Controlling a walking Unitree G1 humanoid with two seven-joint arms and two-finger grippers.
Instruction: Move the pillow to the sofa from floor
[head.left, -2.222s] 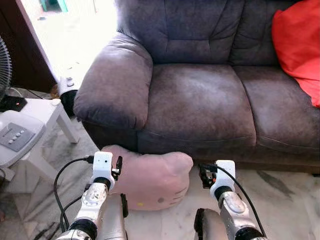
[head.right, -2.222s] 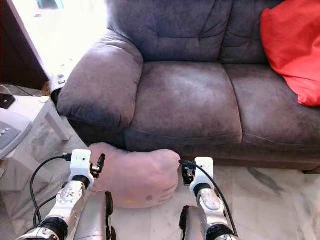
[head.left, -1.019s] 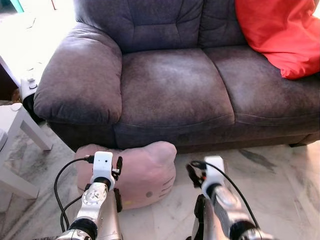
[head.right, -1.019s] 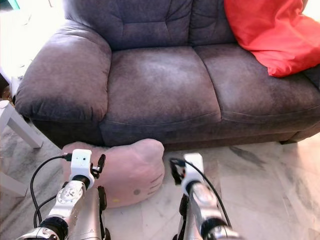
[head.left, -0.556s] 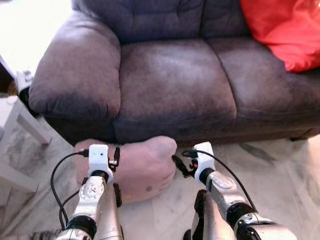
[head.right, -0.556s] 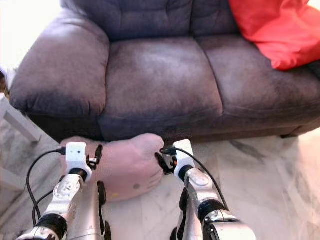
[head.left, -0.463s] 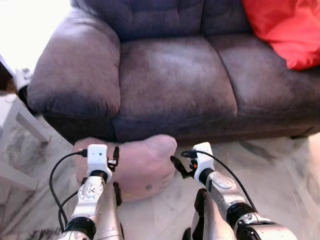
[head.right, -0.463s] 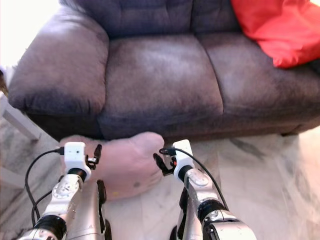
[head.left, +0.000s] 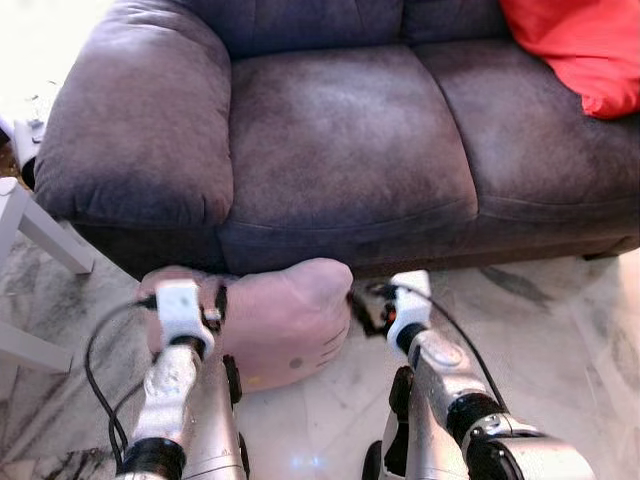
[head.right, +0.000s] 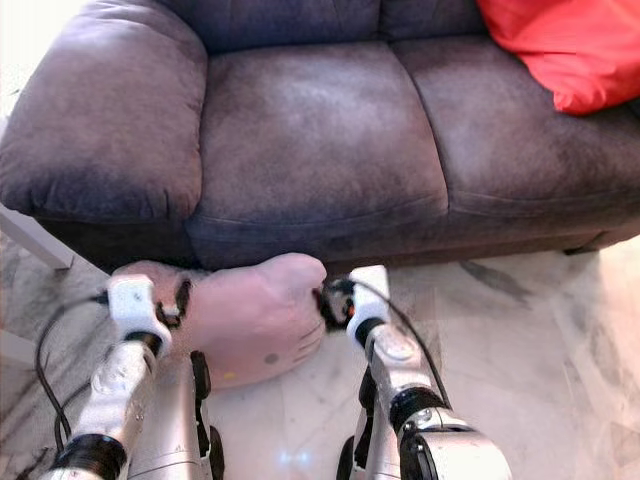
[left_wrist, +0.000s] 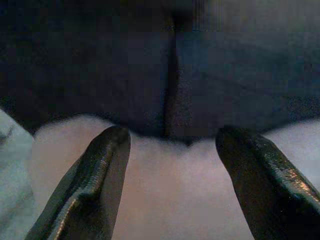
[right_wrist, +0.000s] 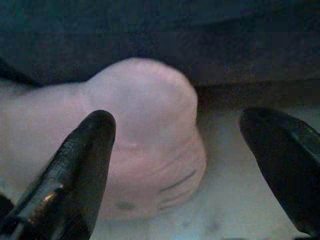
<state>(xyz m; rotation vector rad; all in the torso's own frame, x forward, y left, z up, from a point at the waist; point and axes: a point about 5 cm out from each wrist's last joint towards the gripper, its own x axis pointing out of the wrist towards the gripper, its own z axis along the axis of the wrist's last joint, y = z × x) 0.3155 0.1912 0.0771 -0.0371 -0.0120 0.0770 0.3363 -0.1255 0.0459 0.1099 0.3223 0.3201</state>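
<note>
A grey-purple sofa (head.left: 340, 130) fills the upper frame, a red cushion (head.left: 580, 45) at upper right, pale marbled floor (head.left: 560, 330) below, white table legs (head.left: 40, 240) at left, bright light in the upper-left corner.

— How are the robot's arms placed?

— Both silver arms reach forward and down, side by side, a black cable looping off each white wrist block. The left gripper (left_wrist: 170, 165) sits low on the robot's left, and the right gripper (right_wrist: 180, 150) is level with it on the right.

— And the fingers?

— Spread on both. In the left wrist view the two black fingers (left_wrist: 92, 185) stand well apart. In the right wrist view the fingers (right_wrist: 75, 170) are wider still, angled outward.
</note>
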